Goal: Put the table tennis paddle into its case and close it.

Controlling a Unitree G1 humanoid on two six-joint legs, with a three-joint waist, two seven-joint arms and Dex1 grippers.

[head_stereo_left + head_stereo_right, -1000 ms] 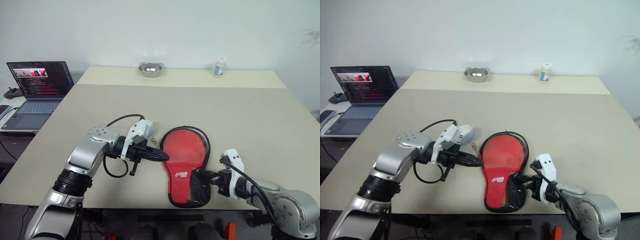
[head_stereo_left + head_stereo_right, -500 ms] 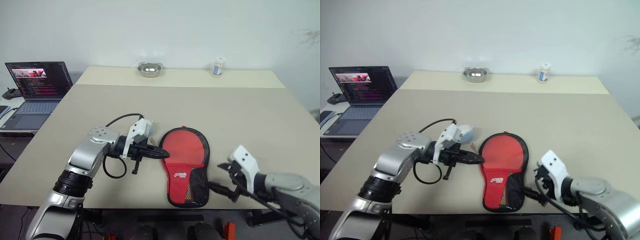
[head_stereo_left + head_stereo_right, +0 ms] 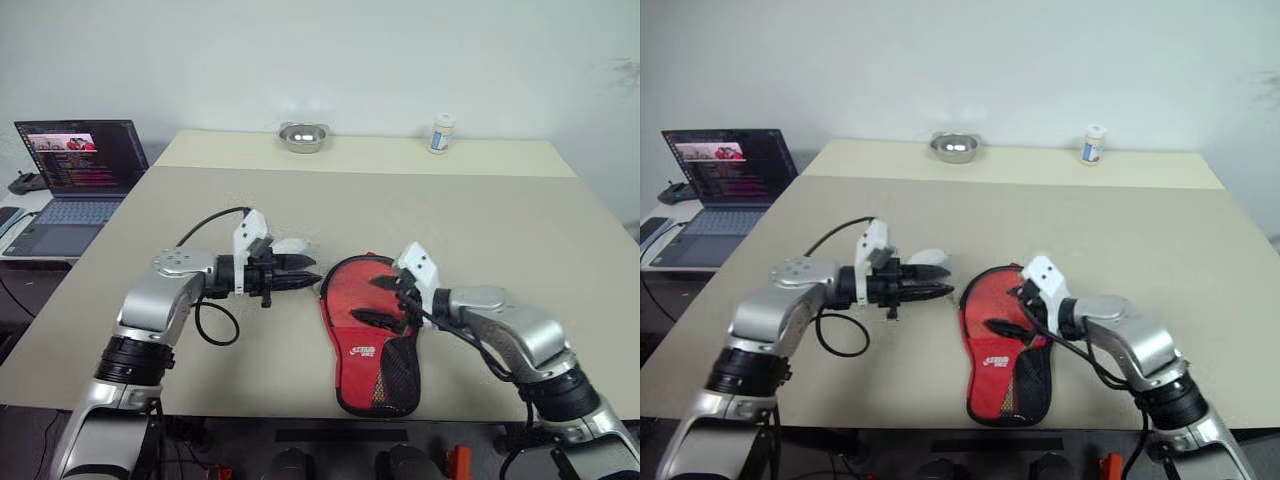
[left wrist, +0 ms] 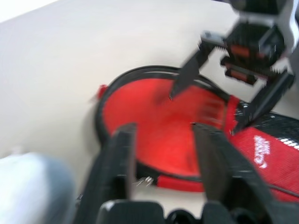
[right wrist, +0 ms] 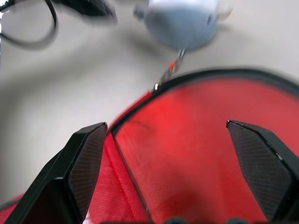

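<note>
The red case [image 3: 362,347] lies flat near the table's front edge, round end away from me, black mesh pocket at the near end. Its round part has a black rim [image 4: 140,74] with a small zip pull at the top. I cannot tell the table tennis paddle apart from the case's red face. My right gripper [image 3: 377,300] hovers open over the round part, fingers spread wide [image 5: 166,125]. Just left of the case's rim, my left gripper [image 3: 306,272] points at it, open with nothing between its fingers [image 4: 163,135].
A pale rounded object [image 3: 290,246] lies on the table [image 3: 480,230] beside the left gripper. A steel bowl [image 3: 303,137] and a small bottle [image 3: 438,133] stand at the far edge. An open laptop [image 3: 75,165] sits on a side desk at the left.
My right arm swung up from the case's near end to over its round part and opened. The left gripper drew back left from the case's rim and opened.
</note>
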